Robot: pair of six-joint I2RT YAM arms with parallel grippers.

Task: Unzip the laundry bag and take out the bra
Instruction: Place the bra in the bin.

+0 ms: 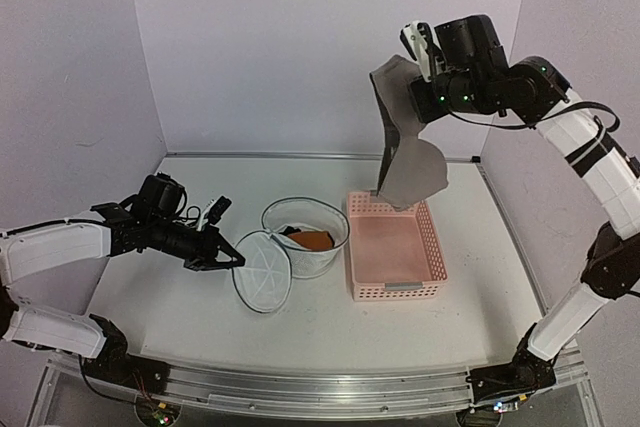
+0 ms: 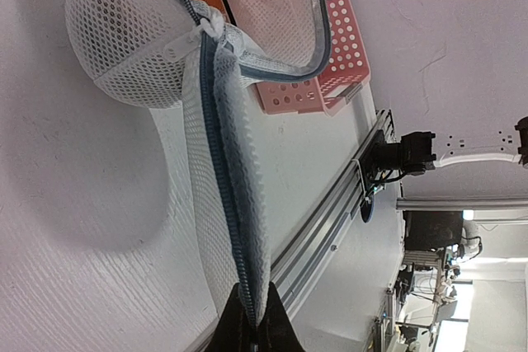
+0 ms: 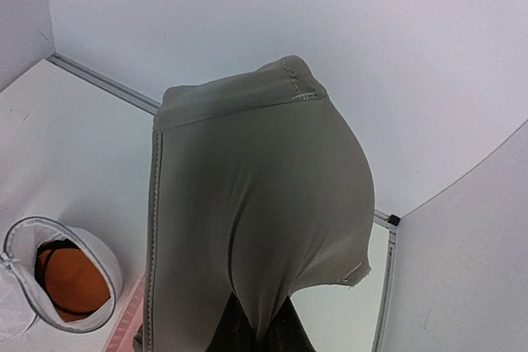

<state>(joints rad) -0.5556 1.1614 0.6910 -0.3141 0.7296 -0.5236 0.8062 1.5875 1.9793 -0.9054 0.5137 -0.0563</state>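
1. The laundry bag (image 1: 322, 259) stands open near the middle of the table (image 1: 180, 322), just left of the pink basket (image 1: 395, 291). Its round lid (image 1: 262, 272) is swung out to the left and tilted, joined to the bag at the rim.
2. The left gripper (image 1: 226, 255) is clamped tight on the outer edge of that lid, right on the dark zipper (image 2: 216, 162) band, holding it away from the mouth. To my eye the unzipping is done.
3. The bra (image 1: 312, 239) is out of the bag, in the right gripper. An orange-brown thing shows through the open mouth, with a thin dark strap beside it in the left wrist view. Nothing touches it.
4. The right gripper (image 3: 257, 329) is raised high above the far end of the pink basket, fingers pinched on the grey bra (image 1: 405, 162). The garment hangs straight down, its lower end at the basket's back rim; I cannot tell whether it touches.
5. I judge the removing half of the job to be in hand, with the right arm busy on the grey bra, already taken out.
6. The next move calls for the right gripper to let the grey garment go.
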